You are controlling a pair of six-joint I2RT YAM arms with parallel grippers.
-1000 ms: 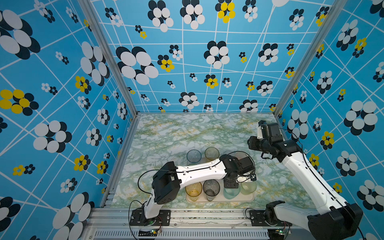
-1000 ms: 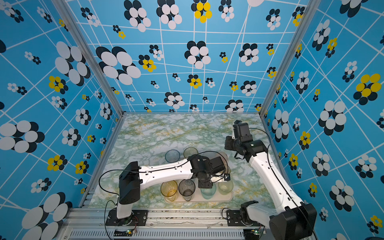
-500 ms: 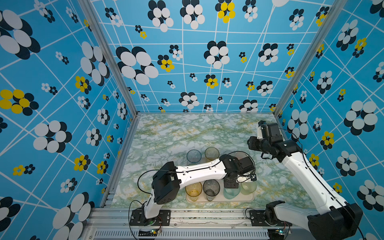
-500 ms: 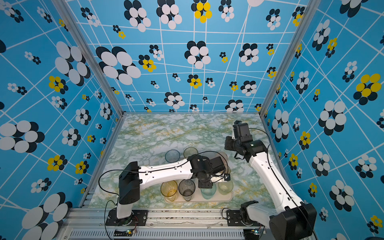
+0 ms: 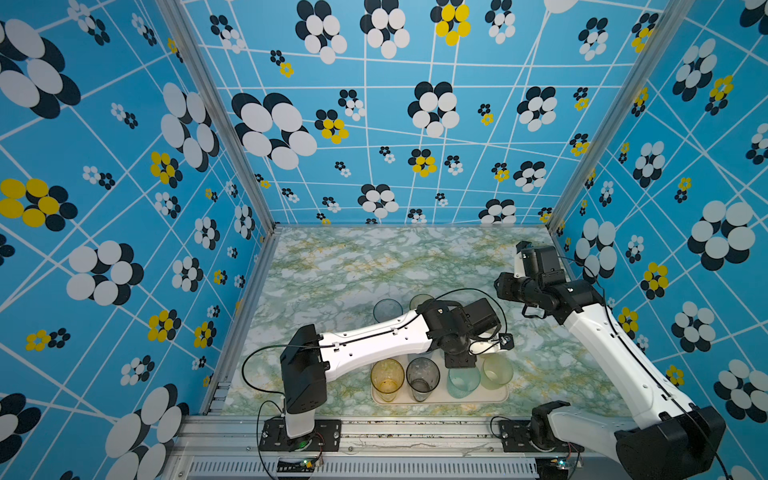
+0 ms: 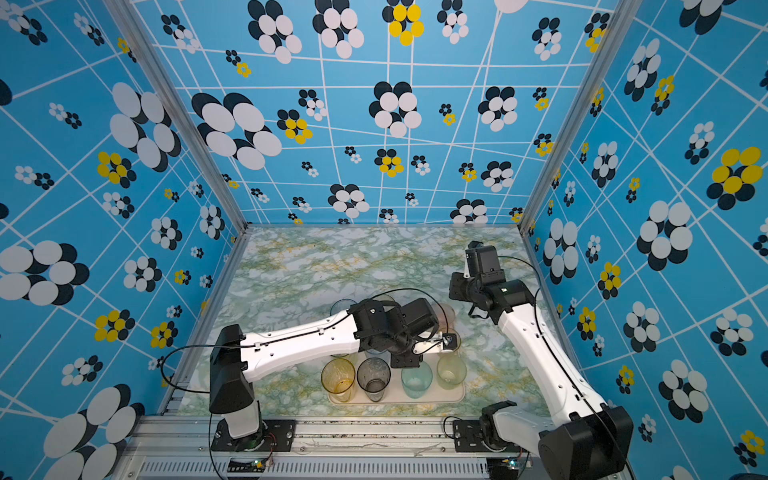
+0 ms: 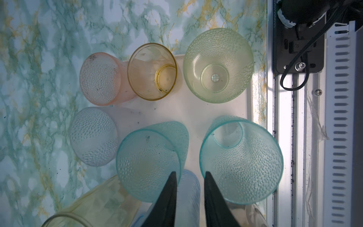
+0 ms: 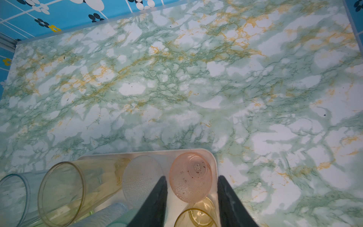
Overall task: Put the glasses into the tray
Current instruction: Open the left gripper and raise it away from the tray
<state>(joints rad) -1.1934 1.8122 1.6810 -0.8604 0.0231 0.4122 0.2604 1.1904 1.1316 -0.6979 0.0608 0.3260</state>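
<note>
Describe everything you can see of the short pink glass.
The pink glass is a short, see-through tumbler, plastic by its look, with a dimpled wall widening from a small round base to a broad rim. It stands upright, mouth up, in a corner of the tray, empty but for dark specks on its floor and wall. A clear dimpled glass and a short amber glass stand close beside it; whether they touch it cannot be told. Nothing grips it.

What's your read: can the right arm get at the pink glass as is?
Likely yes: the open right pincer frames the pink glass, nothing over it. The clear glass crowds one side.
</note>
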